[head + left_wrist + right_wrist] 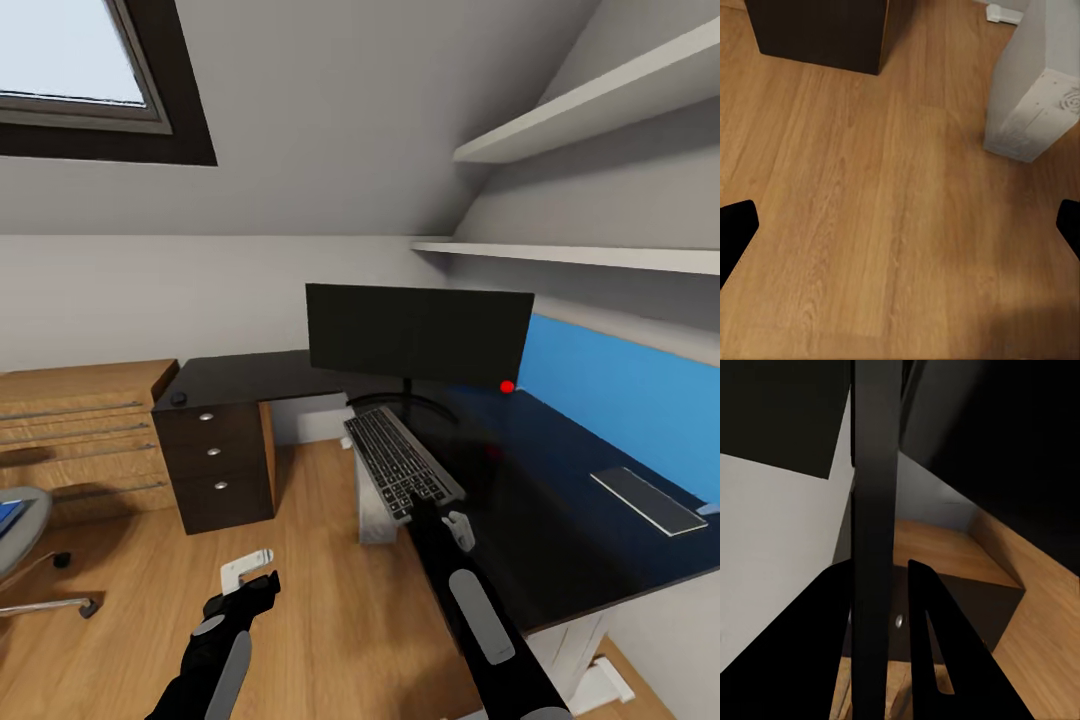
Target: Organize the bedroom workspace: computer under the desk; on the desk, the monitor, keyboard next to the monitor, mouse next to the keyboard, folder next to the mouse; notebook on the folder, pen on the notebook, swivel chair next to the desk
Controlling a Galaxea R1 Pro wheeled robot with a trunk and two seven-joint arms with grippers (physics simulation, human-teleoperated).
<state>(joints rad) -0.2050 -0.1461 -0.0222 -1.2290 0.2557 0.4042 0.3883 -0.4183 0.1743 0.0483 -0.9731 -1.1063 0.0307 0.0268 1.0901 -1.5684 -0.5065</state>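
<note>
Head view: right pincer (428,503) gripping keyboard (401,461) at near end, centre frame, held in the air before monitor (418,333).
Left wrist view: left pincer (900,225) spreading wide above floor (870,225); computer (1031,97) standing upper right.
Right wrist view: keyboard edge (876,547) sitting between fingers (926,637).

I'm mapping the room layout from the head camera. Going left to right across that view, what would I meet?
swivel chair → wooden drawer chest → mouse → black drawer unit → keyboard → notebook
</note>
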